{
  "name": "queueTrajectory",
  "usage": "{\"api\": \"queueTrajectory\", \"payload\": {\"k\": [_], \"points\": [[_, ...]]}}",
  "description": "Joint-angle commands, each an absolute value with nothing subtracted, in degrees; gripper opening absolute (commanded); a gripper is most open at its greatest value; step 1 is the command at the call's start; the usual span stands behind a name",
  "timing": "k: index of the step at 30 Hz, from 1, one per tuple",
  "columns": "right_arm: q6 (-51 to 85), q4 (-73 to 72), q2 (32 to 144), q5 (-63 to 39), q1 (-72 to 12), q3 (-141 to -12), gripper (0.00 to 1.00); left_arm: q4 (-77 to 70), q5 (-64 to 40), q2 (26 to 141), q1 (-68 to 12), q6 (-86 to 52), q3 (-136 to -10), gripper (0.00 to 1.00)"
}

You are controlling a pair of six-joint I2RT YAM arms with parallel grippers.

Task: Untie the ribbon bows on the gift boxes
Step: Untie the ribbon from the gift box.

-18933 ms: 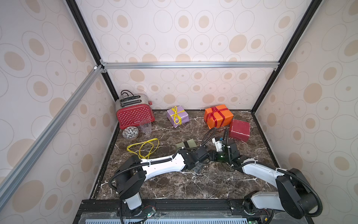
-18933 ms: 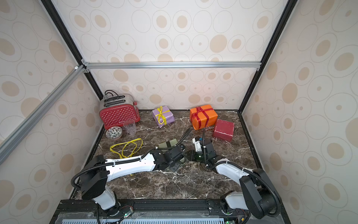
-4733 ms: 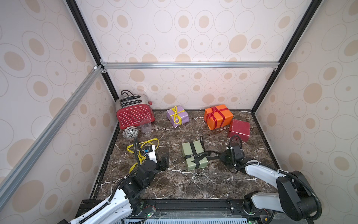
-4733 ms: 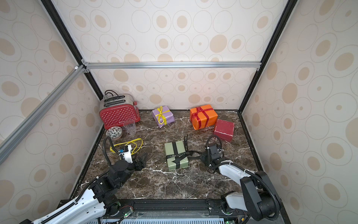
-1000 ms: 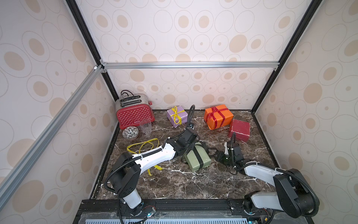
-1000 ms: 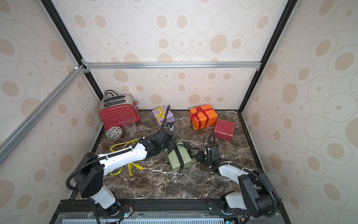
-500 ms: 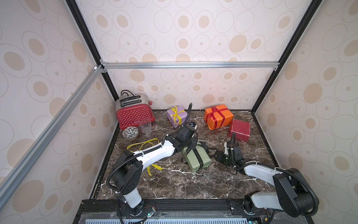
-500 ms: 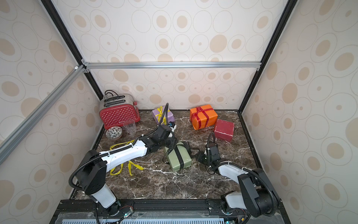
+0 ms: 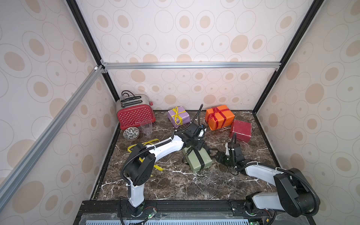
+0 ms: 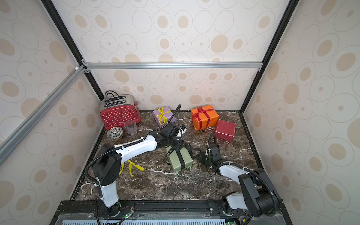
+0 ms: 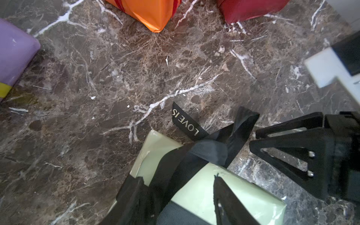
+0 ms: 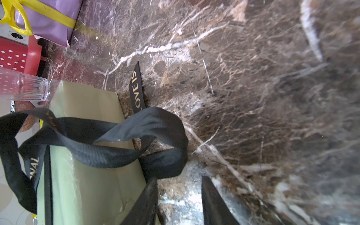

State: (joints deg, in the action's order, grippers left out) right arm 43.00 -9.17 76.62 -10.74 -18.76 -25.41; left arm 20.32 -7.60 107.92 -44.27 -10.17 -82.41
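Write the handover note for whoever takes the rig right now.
Left gripper: open, over the olive green box.
Right gripper: open, beside that box, at a loop of its black ribbon.
Done: dark red box bare; loose yellow ribbon lies on the table.
To do: black ribbon, half undone but wrapped and knotted; yellow bow on the lilac box; red bow on the orange box.

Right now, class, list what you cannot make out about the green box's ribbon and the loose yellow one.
Black ribbon, its knot: in both top views, under the left gripper.
Its full lettering: wrist views, folds hide most.
Loose yellow ribbon: top views, partly behind the left arm.
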Motion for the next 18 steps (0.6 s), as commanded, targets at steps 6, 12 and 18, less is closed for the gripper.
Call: {"api": "queueTrajectory", "payload": {"k": [6, 12, 18], "points": [[43.07, -8.69, 76.99, -11.07, -18.59, -26.63, 0.39, 24.78, -4.19, 110.39, -44.47, -7.98, -86.82, 0.37], [43.07, -8.58, 76.99, -11.07, -18.57, -26.72, 0.39, 25.04, -2.67, 111.40, -44.47, -8.21, -88.04, 0.16], [43.07, -8.70, 76.90, -11.01, -18.61, -26.54, 0.39, 24.02, 1.77, 111.11, -44.47, -9.49, -87.63, 0.01]]}}
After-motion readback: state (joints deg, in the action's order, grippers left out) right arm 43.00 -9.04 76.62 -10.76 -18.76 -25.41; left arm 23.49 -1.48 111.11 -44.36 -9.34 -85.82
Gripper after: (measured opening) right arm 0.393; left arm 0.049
